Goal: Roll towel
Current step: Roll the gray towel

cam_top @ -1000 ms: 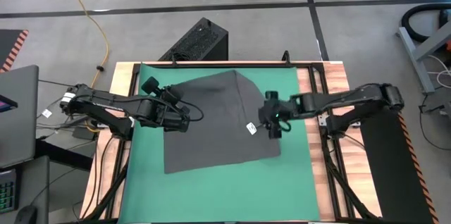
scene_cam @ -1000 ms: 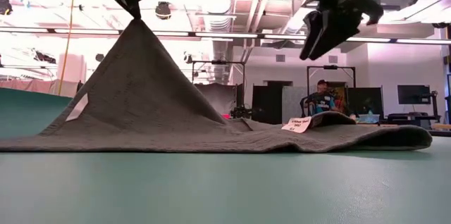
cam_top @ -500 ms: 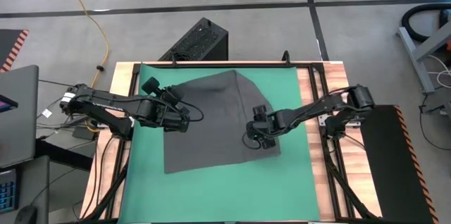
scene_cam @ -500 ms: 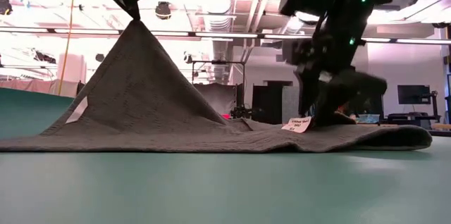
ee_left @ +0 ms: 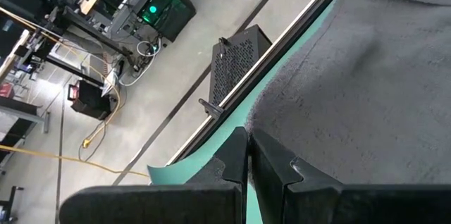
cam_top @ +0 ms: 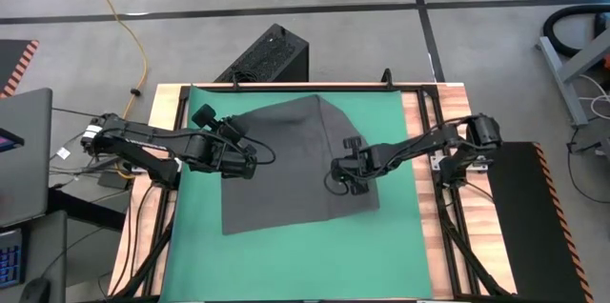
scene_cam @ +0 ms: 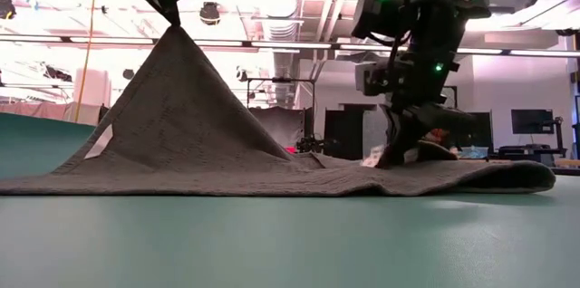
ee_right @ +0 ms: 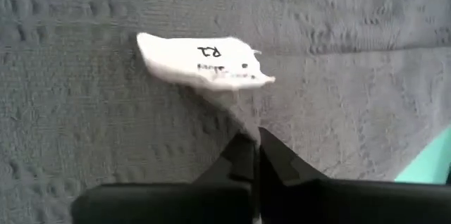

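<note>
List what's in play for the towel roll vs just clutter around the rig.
In play:
- towel, on the green mat
- white tag
- left claw, shut on a lifted towel corner
- right claw, shut on the towel at the tag

Clutter:
- black perforated box on the floor
- yellow cable
- laptop off the table's left side

Towel (cam_top: 286, 165): dark grey, textured weave; tag (ee_right: 201, 60): white, dark print. Mat (cam_top: 295, 255): plain green. Counter (cam_top: 143, 236): light wood. Arms: black.
</note>
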